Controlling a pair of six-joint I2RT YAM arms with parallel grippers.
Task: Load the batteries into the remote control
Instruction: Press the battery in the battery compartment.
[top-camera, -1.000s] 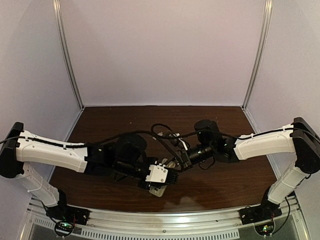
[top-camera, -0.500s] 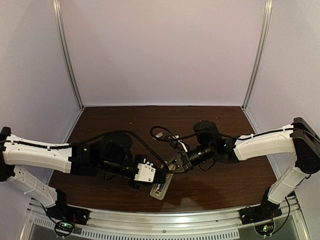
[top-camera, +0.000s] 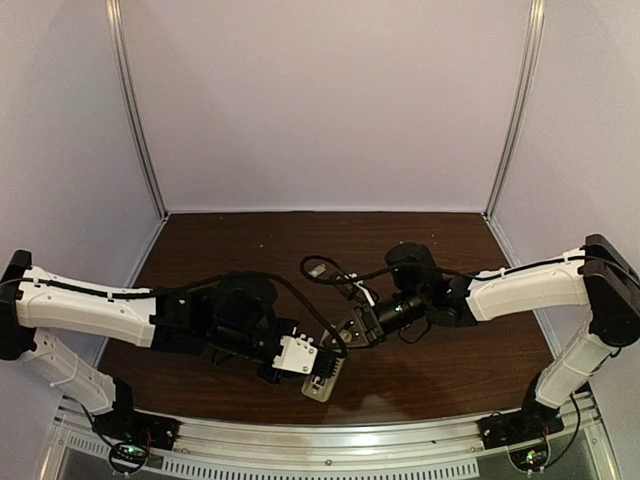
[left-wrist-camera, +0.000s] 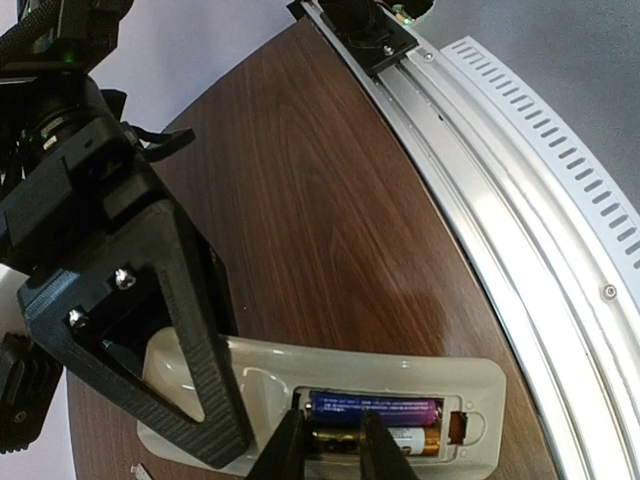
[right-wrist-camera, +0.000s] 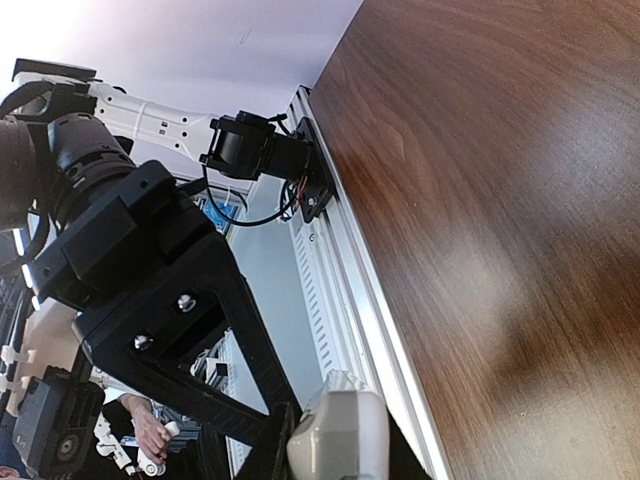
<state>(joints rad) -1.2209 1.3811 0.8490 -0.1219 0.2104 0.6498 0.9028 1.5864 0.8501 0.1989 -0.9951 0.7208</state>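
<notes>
Remote control (left-wrist-camera: 470, 385) was held up above the dark wood table (left-wrist-camera: 330, 200), near edge, about centre, just beside the metal rail (left-wrist-camera: 520, 200). It was back side up with the battery bay open. Two cells sat side by side in the bay: blue-purple battery (left-wrist-camera: 375, 407) on the far side, whitish battery (left-wrist-camera: 410, 441) on the near side with a gold end toward the spring. Left gripper (left-wrist-camera: 330, 452) was low over the bay at a narrow gap, its tips straddling the left end of the whitish battery. Could not tell if it was actually squeezing it or only touching. Right gripper (top-camera: 342, 340) came in from the right and far side at a narrow gap and was clamped on the remote control's far end. The right wrist view showed the rounded white end sitting between its black fingers (right-wrist-camera: 215, 345). In the top view the two grippers met over the remote control, very near each other.
</notes>
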